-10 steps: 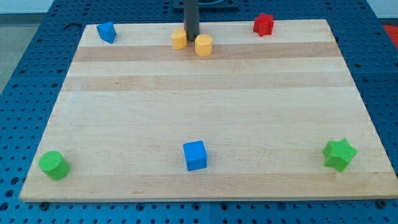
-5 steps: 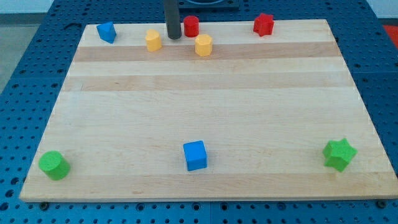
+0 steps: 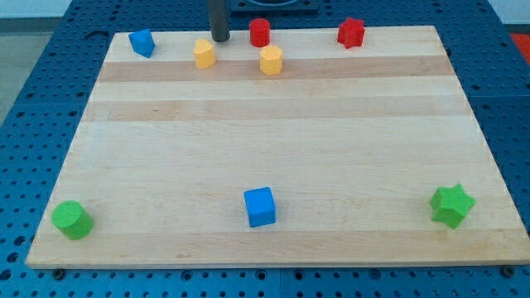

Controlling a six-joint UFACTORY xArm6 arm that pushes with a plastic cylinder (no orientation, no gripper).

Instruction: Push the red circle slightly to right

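The red circle (image 3: 260,32) stands near the top edge of the wooden board (image 3: 273,149), a little left of centre. My tip (image 3: 220,38) is at the view's top, to the left of the red circle with a clear gap between them. A yellow block (image 3: 204,53) lies just below and left of my tip. A second yellow block (image 3: 271,60) sits just below the red circle.
A red star (image 3: 351,32) is at the top right and a blue block (image 3: 142,41) at the top left. A blue cube (image 3: 259,207) is at the bottom centre, a green cylinder (image 3: 71,219) at the bottom left, a green star (image 3: 452,204) at the bottom right.
My tip has moved left and towards the top, from between the two yellow blocks. The left yellow block was pushed left. The red circle, hidden behind the rod before, now shows.
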